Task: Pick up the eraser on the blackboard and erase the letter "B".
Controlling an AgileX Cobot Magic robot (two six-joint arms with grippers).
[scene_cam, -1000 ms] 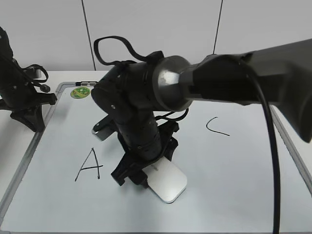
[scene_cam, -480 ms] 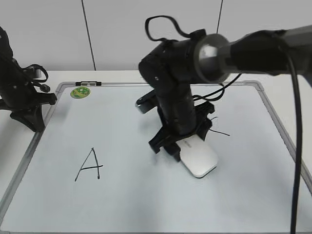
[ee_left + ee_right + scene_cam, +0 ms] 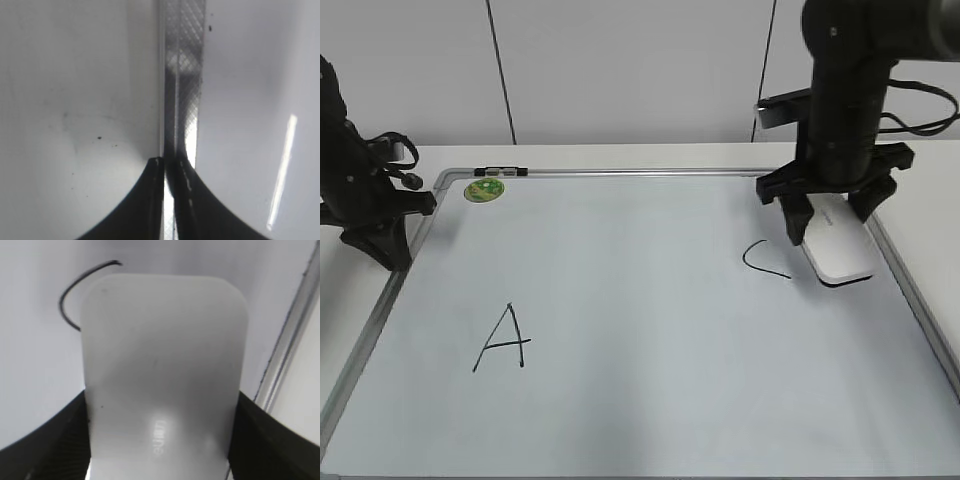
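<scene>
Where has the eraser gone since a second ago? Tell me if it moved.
Yes. The eraser moved right across the blackboard, from beside the A to just right of the C.

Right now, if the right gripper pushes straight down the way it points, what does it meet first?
The right gripper points down with the eraser between its fingers, so the eraser would press onto the blackboard just right of the letter C. Contact height is unclear.

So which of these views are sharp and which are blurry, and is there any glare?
Exterior view: sharp, evenly lit; the letter A and C read crisply on the blackboard. Right wrist view: soft focus; the eraser fills the frame, with a small bright reflection on its top near the faint print. Left wrist view: blurred and close, the left pincer dark, a bright glare streak at the right.
</scene>
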